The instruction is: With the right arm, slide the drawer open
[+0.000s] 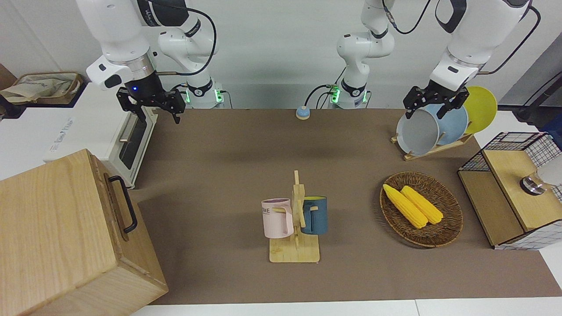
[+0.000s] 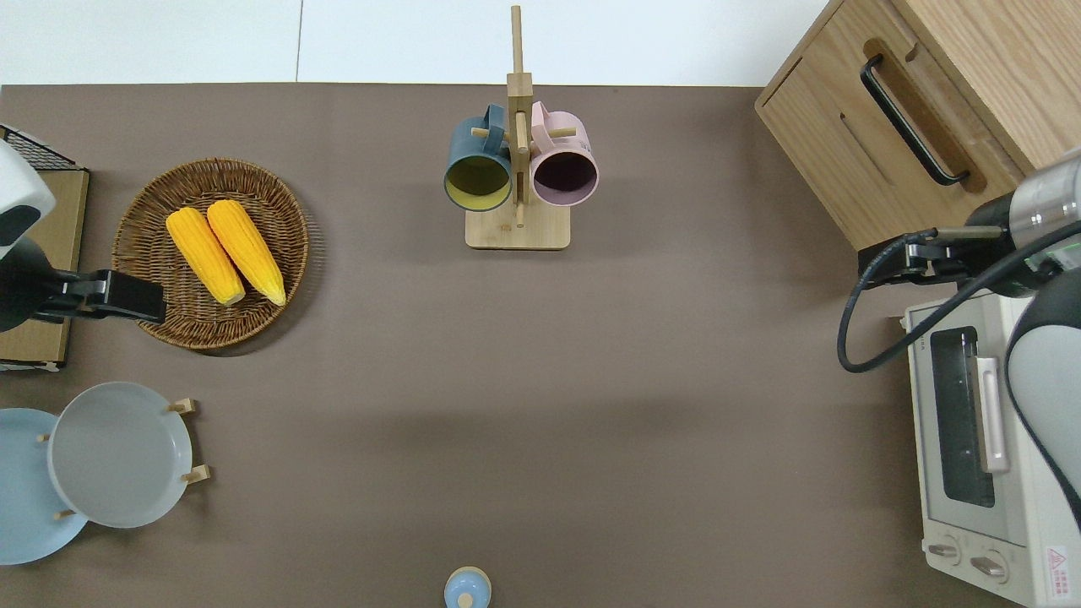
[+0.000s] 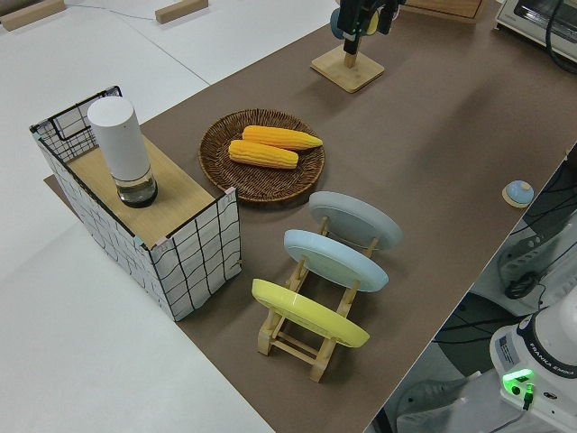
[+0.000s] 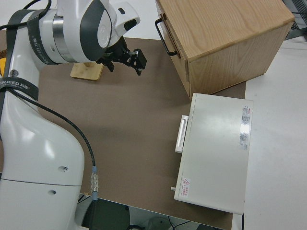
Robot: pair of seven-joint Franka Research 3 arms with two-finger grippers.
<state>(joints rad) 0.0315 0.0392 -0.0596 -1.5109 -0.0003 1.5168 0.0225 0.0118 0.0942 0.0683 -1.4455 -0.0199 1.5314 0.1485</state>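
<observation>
Over the brown table mat, between the white toaster oven [image 2: 980,447] and the large light-wood box [image 1: 66,237], the right arm's black two-finger gripper [image 1: 154,110] hangs with its fingers spread apart, gripping nothing. Farther from the robots, the wide light-wood drawer with the black bar handle [image 2: 910,118] sits closed in that box. The left arm is parked.

drawer [image 1: 115,206] light wood, black handle | mugs [image 1: 277,217] pink, blue | corn [image 1: 412,205] yellow

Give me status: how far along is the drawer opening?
Done: nothing visible; the light-wood drawer with black bar handle sits flush in its box. In hand: the right gripper, fingers open and empty, is up in the air over the table beside the white toaster oven. Left: reach the handle, grip, pull. The left arm is parked.
</observation>
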